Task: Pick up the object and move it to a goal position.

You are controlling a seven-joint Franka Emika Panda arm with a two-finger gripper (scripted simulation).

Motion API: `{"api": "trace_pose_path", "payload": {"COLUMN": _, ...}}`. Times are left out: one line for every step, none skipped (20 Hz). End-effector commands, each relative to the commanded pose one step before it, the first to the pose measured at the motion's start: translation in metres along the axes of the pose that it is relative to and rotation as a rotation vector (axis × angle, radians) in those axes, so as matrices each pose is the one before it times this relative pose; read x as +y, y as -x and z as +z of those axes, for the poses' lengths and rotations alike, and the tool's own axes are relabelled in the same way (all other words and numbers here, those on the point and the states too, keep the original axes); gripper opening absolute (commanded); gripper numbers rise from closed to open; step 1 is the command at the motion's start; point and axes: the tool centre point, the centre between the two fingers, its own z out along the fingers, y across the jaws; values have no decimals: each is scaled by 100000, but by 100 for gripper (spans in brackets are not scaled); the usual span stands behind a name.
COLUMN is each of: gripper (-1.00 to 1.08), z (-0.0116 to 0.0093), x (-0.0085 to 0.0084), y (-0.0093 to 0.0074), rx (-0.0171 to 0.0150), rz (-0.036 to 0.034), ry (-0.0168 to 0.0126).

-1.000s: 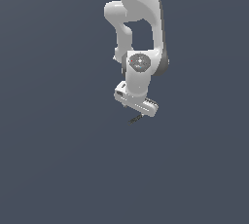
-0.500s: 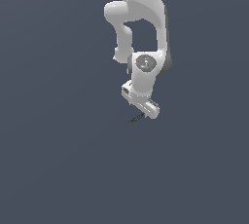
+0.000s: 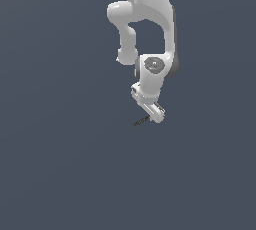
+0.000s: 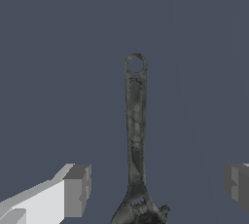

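The object is a thin dark grey-black wrench [image 3: 140,121] lying on the flat grey floor. In the wrist view the wrench [image 4: 135,130] runs lengthwise between my fingers, ring end away and jaw end near the camera. My gripper [image 3: 150,116] is directly over it, close to the floor. In the wrist view the gripper [image 4: 156,186] is open, with one finger [image 4: 77,189] on each side of the shaft and clear gaps to it. Nothing is held.
The white arm [image 3: 147,29] rises from the gripper to the top of the exterior view. Plain dark grey floor [image 3: 60,164] lies all around. No goal marker shows.
The hand has turned about its vertical axis and shifted slightly toward the exterior view's right over the wrench. The wrench has not moved.
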Motion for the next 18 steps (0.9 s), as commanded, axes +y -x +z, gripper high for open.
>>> {"api": "trace_pose_path", "payload": {"gripper": 100, "z": 188, "x": 18, "y": 347, "rx": 180, "rz": 3869, "ry": -263}}
{"api": "trace_pose_path", "payload": {"gripper": 100, "z": 61, "x": 10, "y": 114, "rx": 51, "rz": 1176, "ry": -75}}
{"api": "trace_pose_path", "payload": {"gripper": 100, "z": 54, "x": 11, "y": 102, "rx": 45, "rz": 1053, "ry": -68}}
{"api": "trace_pose_path", "payload": {"gripper": 100, "z": 47, "x": 11, "y": 90, "rx": 40, "rz": 929, "ry": -60}}
{"api": "trace_pose_path", "payload": {"gripper": 100, "z": 41, "x": 11, "y": 77, "rx": 35, "rz": 806, "ry": -52}}
{"api": "trace_pose_path", "payload": {"gripper": 100, "z": 34, "x": 10, "y": 65, "rx": 29, "rz": 682, "ry": -45}}
{"api": "trace_pose_path", "payload": {"gripper": 100, "z": 28, "x": 9, "y": 52, "rx": 24, "rz": 559, "ry": -37}}
{"api": "trace_pose_path", "payload": {"gripper": 100, "z": 22, "x": 6, "y": 43, "rx": 19, "rz": 430, "ry": -28}}
{"api": "trace_pose_path", "payload": {"gripper": 100, "z": 16, "x": 5, "y": 30, "rx": 13, "rz": 308, "ry": -20}}
{"api": "trace_pose_path", "payload": {"gripper": 100, "z": 9, "x": 5, "y": 13, "rx": 8, "rz": 195, "ry": -13}}
{"api": "trace_pose_path", "payload": {"gripper": 100, "z": 3, "x": 2, "y": 2, "rx": 3, "rz": 69, "ry": -5}}
{"api": "trace_pose_path", "payload": {"gripper": 100, "z": -12, "x": -9, "y": -10, "rx": -27, "rz": -445, "ry": 43}}
{"api": "trace_pose_path", "payload": {"gripper": 100, "z": 30, "x": 0, "y": 2, "rx": 0, "rz": 0, "ry": 0}}
{"api": "trace_pose_path", "payload": {"gripper": 100, "z": 89, "x": 1, "y": 6, "rx": 0, "rz": 0, "ry": 0}}
{"api": "trace_pose_path", "payload": {"gripper": 100, "z": 147, "x": 2, "y": 10, "rx": 0, "rz": 0, "ry": 0}}
{"api": "trace_pose_path", "payload": {"gripper": 100, "z": 206, "x": 4, "y": 14, "rx": 0, "rz": 0, "ry": 0}}
{"api": "trace_pose_path", "payload": {"gripper": 100, "z": 262, "x": 17, "y": -19, "rx": -2, "rz": 69, "ry": -4}}
{"api": "trace_pose_path", "payload": {"gripper": 100, "z": 321, "x": 6, "y": 22, "rx": 0, "rz": 0, "ry": 0}}
